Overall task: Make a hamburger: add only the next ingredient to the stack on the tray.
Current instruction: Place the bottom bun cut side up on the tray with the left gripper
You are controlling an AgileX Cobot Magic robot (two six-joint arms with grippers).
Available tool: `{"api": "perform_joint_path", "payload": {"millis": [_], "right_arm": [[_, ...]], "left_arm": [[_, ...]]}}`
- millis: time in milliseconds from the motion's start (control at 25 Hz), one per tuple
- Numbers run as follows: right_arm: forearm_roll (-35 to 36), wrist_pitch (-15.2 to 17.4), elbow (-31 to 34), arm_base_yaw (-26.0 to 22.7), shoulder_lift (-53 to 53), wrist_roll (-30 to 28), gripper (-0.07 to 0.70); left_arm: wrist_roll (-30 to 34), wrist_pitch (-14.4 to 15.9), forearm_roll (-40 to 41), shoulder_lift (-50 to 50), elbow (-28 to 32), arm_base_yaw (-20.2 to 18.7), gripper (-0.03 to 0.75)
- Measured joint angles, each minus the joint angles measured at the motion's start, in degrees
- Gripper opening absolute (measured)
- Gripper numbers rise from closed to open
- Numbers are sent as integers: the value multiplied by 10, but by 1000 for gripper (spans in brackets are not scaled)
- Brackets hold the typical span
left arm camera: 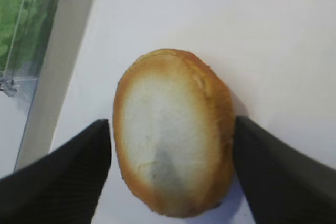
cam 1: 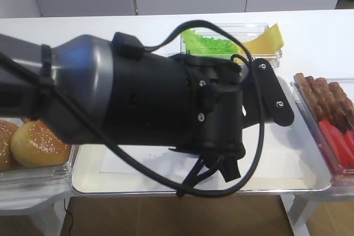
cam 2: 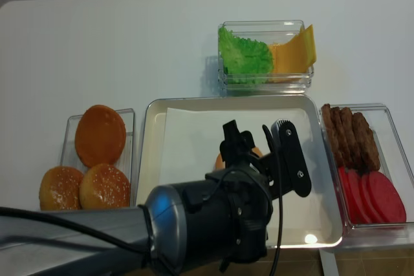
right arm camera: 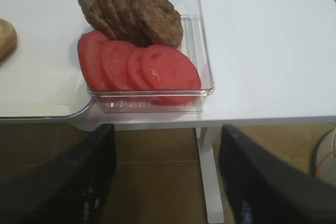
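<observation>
You saw a golden-brown bun half with a cream face, red tomato slices, brown patties.

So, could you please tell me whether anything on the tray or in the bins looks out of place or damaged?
Little stands out. The bun half lies cut face up on the tray's white paper, between the open fingers of the left hand. A faint greyish smudge marks its pale face. The tomato slices and patties sit neatly in their bin.
</observation>
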Motion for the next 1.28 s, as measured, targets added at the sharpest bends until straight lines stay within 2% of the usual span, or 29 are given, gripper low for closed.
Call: {"api": "perform_joint_path", "payload": {"millis": [280, 440, 600, 720, 800, 840, 880, 920, 1280], "right_arm": [[0, 0, 0, 0, 0, 0, 467], [0, 0, 0, 0, 0, -1, 467], [0, 0, 0, 0, 0, -2, 467], [0, 0, 0, 0, 0, -1, 467], [0, 0, 0, 0, 0, -1, 467], [0, 0, 0, 0, 0, -1, 467], [0, 0, 0, 0, 0, 0, 467], [0, 0, 0, 0, 0, 0, 467], [0, 0, 0, 0, 0, 1, 468]], "left_arm": [[7, 0, -37, -15, 0, 0, 542], [34, 7, -114, -40, -6, 25, 542], [131, 17, -253, -68, -7, 86, 542], [206, 39, -356, -92, -7, 142, 540], [246, 56, -413, -107, -7, 184, 532], [268, 66, -454, -122, -7, 225, 515], [274, 69, -471, -131, -7, 248, 505], [274, 69, -471, -131, -7, 248, 505], [281, 125, -508, -232, 10, 428, 456]]}}
